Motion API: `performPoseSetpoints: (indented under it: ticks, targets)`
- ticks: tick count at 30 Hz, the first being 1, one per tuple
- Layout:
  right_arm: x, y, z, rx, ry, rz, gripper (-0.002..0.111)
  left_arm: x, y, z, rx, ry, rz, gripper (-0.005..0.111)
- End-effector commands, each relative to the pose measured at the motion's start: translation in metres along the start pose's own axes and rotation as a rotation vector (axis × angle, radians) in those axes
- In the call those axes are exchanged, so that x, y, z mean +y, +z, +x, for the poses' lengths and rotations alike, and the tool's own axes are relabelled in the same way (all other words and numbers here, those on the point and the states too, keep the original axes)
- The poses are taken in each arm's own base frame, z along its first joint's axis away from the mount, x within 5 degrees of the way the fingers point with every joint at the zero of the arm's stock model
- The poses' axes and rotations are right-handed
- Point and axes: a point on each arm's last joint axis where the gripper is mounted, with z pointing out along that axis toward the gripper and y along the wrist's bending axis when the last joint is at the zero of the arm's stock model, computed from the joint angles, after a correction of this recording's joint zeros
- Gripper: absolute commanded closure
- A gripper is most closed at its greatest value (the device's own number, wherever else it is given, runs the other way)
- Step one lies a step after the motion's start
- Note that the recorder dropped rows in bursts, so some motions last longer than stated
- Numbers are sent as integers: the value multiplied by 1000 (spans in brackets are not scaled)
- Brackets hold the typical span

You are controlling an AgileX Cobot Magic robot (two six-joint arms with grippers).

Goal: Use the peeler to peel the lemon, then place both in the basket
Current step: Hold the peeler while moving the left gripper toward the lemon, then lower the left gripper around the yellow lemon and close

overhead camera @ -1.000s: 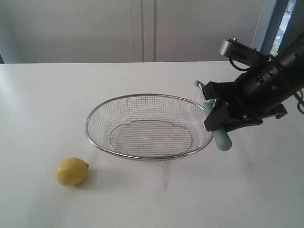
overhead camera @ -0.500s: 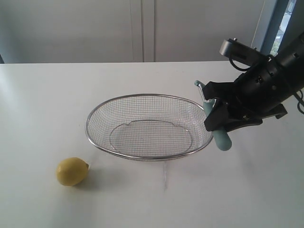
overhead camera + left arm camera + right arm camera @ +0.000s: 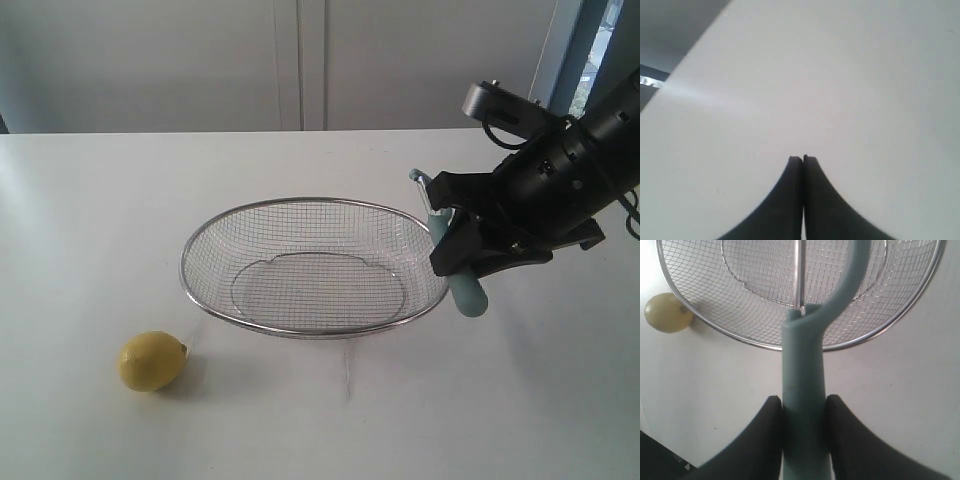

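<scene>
my right gripper (image 3: 451, 262) hangs tilted beside the basket (image 3: 300, 334), clamping the peeler (image 3: 467, 296); left gripper (image 3: 803, 159) pressed together; only the left gripper has moved.

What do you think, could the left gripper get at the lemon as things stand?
Probably yes: the lemon lies alone on open table, clear of the basket. The left gripper, shut over bare table, is outside the exterior view.
</scene>
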Motion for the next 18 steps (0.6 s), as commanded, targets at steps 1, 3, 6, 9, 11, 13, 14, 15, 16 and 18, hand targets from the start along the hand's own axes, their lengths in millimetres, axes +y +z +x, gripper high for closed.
performPoseSetpoints:
  ticks: [1,3,6,9,11,13,14,15,16,18]
  targets:
    - [2,-2,0,-17,-16,-2,108,-16,-8,-19,41,218,161,107]
    - [2,-2,0,-19,-16,-1,108,-28,-15,-36,17,306,222,107]
    - [2,-2,0,-21,-16,-1,108,-56,-27,-62,-57,439,337,107]
    - [2,-2,0,-21,-16,-1,108,-85,-34,-73,-67,590,494,107]
    - [2,-2,0,-23,-16,0,108,-93,-34,-74,-51,619,539,107]
    - [2,-2,0,-25,-16,0,108,-99,-33,-76,-41,635,573,107]
    - [2,-2,-1,-27,-16,1,108,-101,-33,-77,-45,632,583,107]
    - [2,-2,-1,-27,-16,1,108,-105,-35,-80,-70,582,614,107]
    - [2,-2,-1,-27,-16,1,108,-107,-37,-82,-94,555,638,107]
    - [2,-2,-1,-27,-16,1,108,-108,-38,-83,-116,577,653,107]
